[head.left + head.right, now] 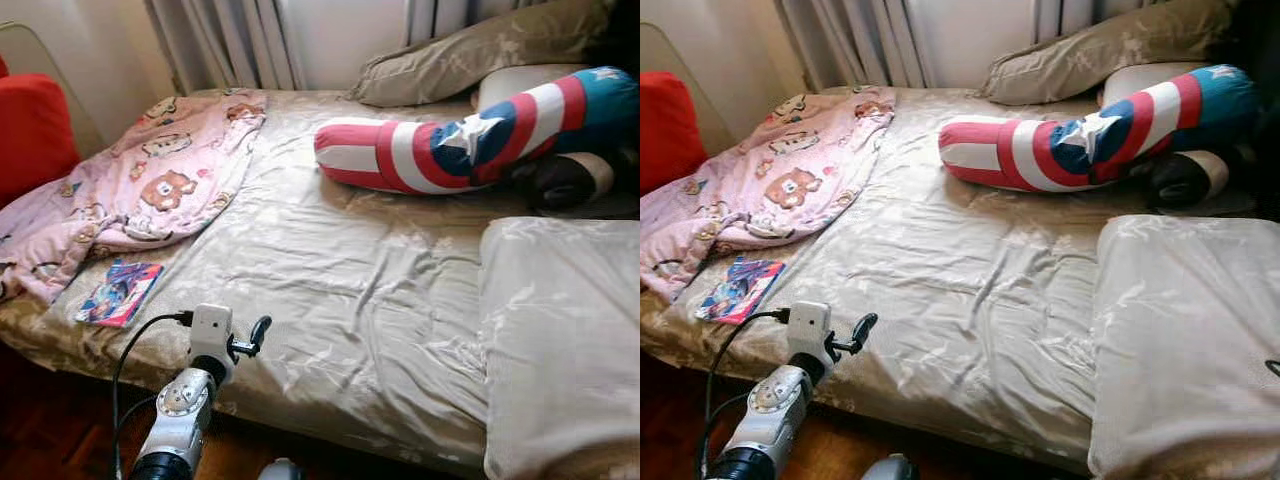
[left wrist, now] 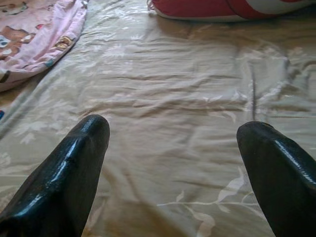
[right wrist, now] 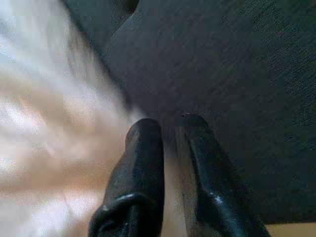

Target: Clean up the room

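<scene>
My left hand (image 2: 173, 143) hovers low over the near edge of the bed with its crumpled beige satin sheet (image 1: 340, 290), fingers spread wide and holding nothing. My right hand (image 3: 168, 131) is blurred against something dark grey and a pale fabric; its fingers lie nearly together, perhaps pinching the pale cloth, though I cannot tell.

The pink bear-print blanket (image 1: 140, 185) sprawls over the bed's far left corner, running from the curtains toward the near edge, its lower end cut off. Just beside it lies a flat, colourful comic book (image 1: 120, 292). The red, white and blue shield-pattern bolster (image 1: 470, 135) stretches across the bed's head, its right end cut off.
</scene>
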You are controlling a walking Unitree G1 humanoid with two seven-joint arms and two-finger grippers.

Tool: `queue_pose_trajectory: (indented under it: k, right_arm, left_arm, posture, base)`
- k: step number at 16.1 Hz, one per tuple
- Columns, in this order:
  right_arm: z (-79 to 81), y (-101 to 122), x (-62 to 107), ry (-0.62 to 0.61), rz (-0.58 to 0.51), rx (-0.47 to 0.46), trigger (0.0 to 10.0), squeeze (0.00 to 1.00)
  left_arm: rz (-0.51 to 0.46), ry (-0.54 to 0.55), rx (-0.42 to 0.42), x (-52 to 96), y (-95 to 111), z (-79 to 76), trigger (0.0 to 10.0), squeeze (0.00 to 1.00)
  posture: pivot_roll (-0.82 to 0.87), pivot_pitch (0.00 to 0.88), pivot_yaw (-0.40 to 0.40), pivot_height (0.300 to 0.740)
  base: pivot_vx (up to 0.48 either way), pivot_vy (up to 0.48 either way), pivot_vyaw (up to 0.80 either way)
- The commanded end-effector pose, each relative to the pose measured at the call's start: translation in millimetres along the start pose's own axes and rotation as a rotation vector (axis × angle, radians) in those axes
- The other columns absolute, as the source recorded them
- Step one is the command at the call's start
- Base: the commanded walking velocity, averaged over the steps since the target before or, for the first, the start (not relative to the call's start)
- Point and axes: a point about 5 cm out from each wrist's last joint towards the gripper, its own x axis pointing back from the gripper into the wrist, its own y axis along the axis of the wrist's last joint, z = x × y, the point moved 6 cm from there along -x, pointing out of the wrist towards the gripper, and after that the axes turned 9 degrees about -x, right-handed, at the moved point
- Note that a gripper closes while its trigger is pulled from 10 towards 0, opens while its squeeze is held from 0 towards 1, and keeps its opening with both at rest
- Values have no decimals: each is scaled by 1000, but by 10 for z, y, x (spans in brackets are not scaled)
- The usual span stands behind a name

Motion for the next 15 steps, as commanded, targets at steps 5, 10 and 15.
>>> queue_pose_trajectory:
  k: [5,10,15]
  right_arm:
    - [352,474,62,129,-217,34,10000,0]
    - [1873,-191,1112,769,-36,-82,10000,0]
    - [2240,-836,1812,1019,148,50,10000,0]
  left_arm:
    - [28,-12,0,19,-80,-29,10000,0]
    - [98,-7,17,41,-266,-73,10000,0]
    - [213,29,61,146,-562,-65,10000,0]
  posture:
    - [3,17,55,656]
    - [1,4,41,656]
    - [11,0,14,691]
  base:
    - [0,0,0]
    - [0,0,0]
    - [0,0,0]
